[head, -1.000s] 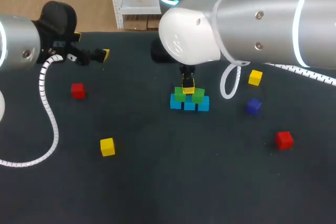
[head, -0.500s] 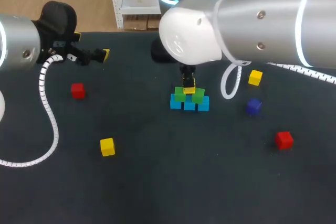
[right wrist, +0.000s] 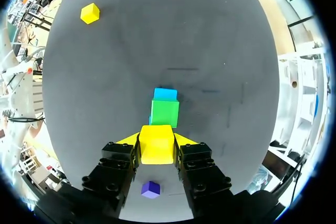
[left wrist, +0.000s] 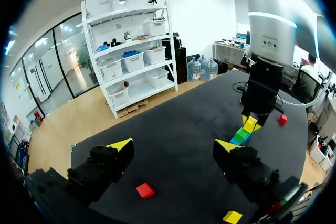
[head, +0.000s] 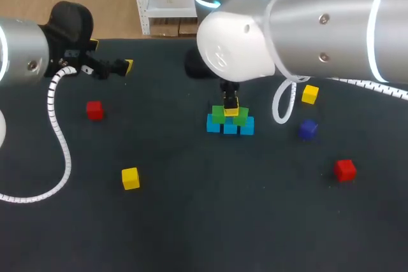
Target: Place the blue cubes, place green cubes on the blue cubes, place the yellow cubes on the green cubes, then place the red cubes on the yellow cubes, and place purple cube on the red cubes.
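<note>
Three blue cubes [head: 230,127] lie in a row mid-table, with two green cubes [head: 218,116] on top of them. My right gripper [head: 230,101] hangs just above the green ones, shut on a yellow cube [head: 231,110]. The right wrist view shows that yellow cube [right wrist: 156,143] clamped between the fingers of the right gripper [right wrist: 156,149], with a green cube [right wrist: 165,113] and a blue cube [right wrist: 165,94] ahead of it. My left gripper [head: 112,57] stays at the far left, open and empty. Its own view shows the left gripper [left wrist: 173,148] far from the stack [left wrist: 241,135].
Loose cubes lie around: a yellow one [head: 310,94], a purple one [head: 308,129] and a red one [head: 345,170] on the right, and a red one [head: 94,110] and a yellow one [head: 130,178] on the left. A white cable [head: 58,132] trails off the left arm.
My right arm has shifted slightly to the right, carrying the yellow cube with it over the green cubes. The left arm has not moved.
</note>
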Robot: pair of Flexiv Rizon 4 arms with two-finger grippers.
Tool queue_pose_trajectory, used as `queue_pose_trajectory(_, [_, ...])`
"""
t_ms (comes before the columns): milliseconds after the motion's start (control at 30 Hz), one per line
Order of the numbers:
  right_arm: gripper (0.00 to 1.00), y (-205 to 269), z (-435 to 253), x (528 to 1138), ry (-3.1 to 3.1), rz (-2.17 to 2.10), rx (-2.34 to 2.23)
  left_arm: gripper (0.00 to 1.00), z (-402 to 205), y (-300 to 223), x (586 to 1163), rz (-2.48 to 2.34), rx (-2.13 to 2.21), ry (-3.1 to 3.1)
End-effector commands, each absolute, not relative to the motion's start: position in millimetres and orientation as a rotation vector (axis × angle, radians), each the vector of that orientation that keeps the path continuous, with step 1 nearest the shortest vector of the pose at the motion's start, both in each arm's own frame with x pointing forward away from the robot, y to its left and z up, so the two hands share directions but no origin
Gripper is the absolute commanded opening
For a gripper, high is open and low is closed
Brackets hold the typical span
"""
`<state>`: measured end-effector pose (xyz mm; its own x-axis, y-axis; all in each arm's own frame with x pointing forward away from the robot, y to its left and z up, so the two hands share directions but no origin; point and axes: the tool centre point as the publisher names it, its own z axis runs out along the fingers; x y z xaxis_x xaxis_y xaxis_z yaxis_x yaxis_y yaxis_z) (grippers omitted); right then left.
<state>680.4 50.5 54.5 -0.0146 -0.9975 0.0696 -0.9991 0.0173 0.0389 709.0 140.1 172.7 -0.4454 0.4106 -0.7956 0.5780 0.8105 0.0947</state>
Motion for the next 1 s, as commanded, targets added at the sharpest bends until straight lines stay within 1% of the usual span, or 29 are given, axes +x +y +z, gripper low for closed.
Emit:
queue_pose_trajectory(33, [0.35,49.3,54.3,678.4,-2.188,0.028,2.152,1.00,172.4,141.7,709.5,-0.245,0.732,2.097])
queue_pose_trajectory(133, [0.38,49.9,53.3,677.5,-2.187,0.020,2.153,1.00,172.4,141.7,709.5,-0.245,0.732,2.097])
queue_pose_trajectory(167, [0.42,50.0,52.7,677.4,-2.186,0.017,2.152,1.00,172.4,141.7,709.5,-0.245,0.732,2.097])
queue_pose_trajectory(400, [0.42,51.1,52.2,677.8,-2.188,0.015,2.155,1.00,172.4,141.7,709.5,-0.245,0.732,2.097])
queue_pose_trajectory(567, [0.40,52.1,53.7,678.4,-2.191,0.019,2.159,1.00,172.4,141.7,709.5,-0.245,0.732,2.097])
queue_pose_trajectory(733, [0.35,52.3,53.1,679.9,-2.194,0.030,2.158,1.00,172.4,141.7,709.5,-0.245,0.732,2.097])
queue_pose_trajectory(800, [0.31,52.4,52.7,680.2,-2.196,0.031,2.156,1.00,172.4,141.7,709.5,-0.245,0.732,2.097])
queue_pose_trajectory(1000, [0.30,54.2,53.1,681.0,-2.208,0.017,2.147,1.00,172.4,141.7,709.5,-0.245,0.732,2.097])
